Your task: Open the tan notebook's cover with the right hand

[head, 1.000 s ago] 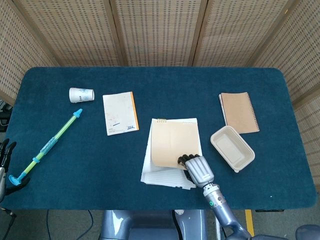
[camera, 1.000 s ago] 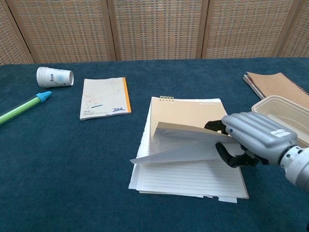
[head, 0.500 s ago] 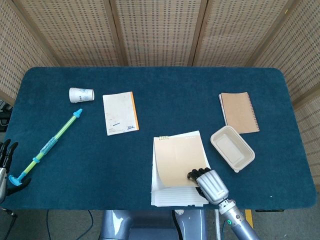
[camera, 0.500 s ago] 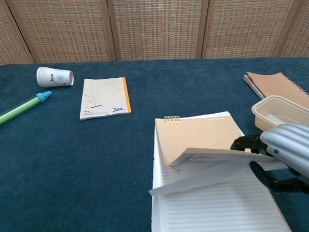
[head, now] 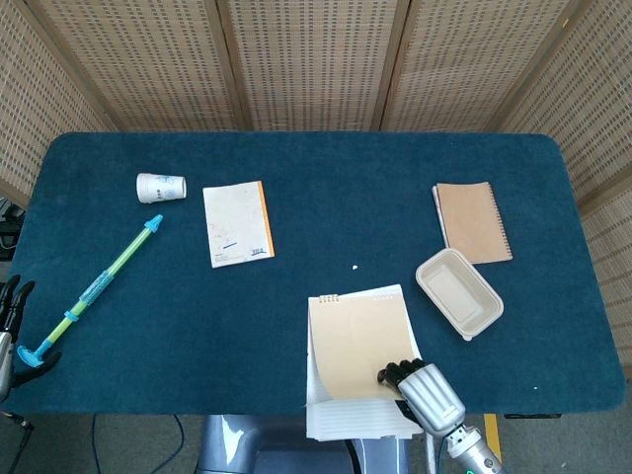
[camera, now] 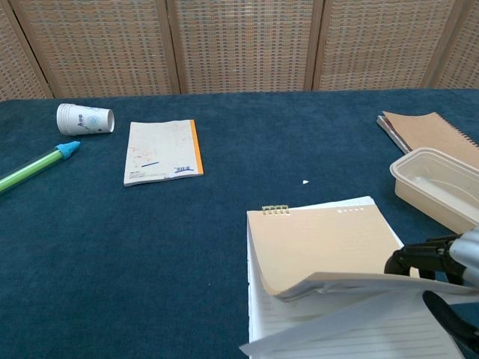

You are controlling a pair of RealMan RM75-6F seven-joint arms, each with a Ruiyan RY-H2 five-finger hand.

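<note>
Tan notebook (head: 360, 341) cover lifted, pinched by right hand (head: 427, 391)

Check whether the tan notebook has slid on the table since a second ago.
Yes. The tan notebook has slid toward the near table edge, away from the orange-spined booklet, gripped by the right hand.

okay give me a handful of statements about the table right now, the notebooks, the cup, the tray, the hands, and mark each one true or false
1. The right hand pinches the lifted near edge of the tan top-bound notebook. True.
2. The white paper cup stands upright. False: it lies on its side.
3. The clear plastic tray sits between the tan notebook and the brown spiral notebook. True.
4. The left hand grips the green and blue syringe toy. False: it hangs off the table's left edge, apart from it.
5. The orange-spined booklet lies open. False: it is closed.
</note>
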